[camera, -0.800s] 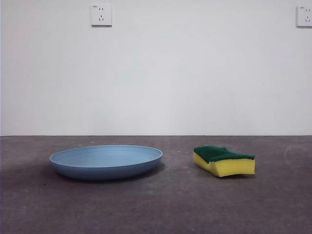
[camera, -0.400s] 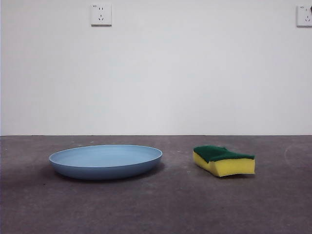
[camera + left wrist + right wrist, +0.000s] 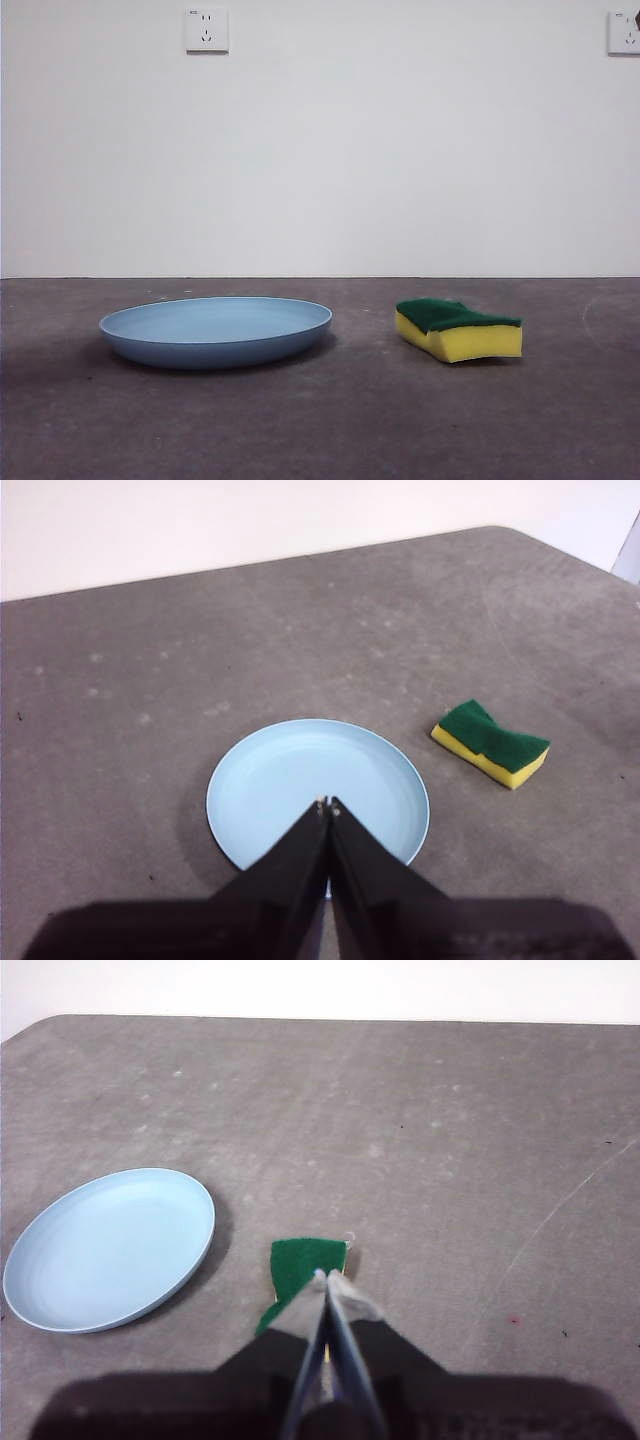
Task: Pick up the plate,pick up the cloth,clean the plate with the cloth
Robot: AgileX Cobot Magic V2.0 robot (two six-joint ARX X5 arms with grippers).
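A dark grey table [image 3: 320,420] meets a white wall [image 3: 400,150] bearing two sockets [image 3: 207,30]

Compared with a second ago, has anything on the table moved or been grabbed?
Hardly anything. The blue plate and the yellow-green sponge lie flat and apart on the table where they were, bar a barely visible sideways drift. Nothing was taken hold of or let go; neither arm shows in the front view.

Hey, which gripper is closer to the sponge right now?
Right. The right gripper hangs above the sponge, fingers shut. The left gripper, also shut, is over the plate, with the sponge lying off to the side.
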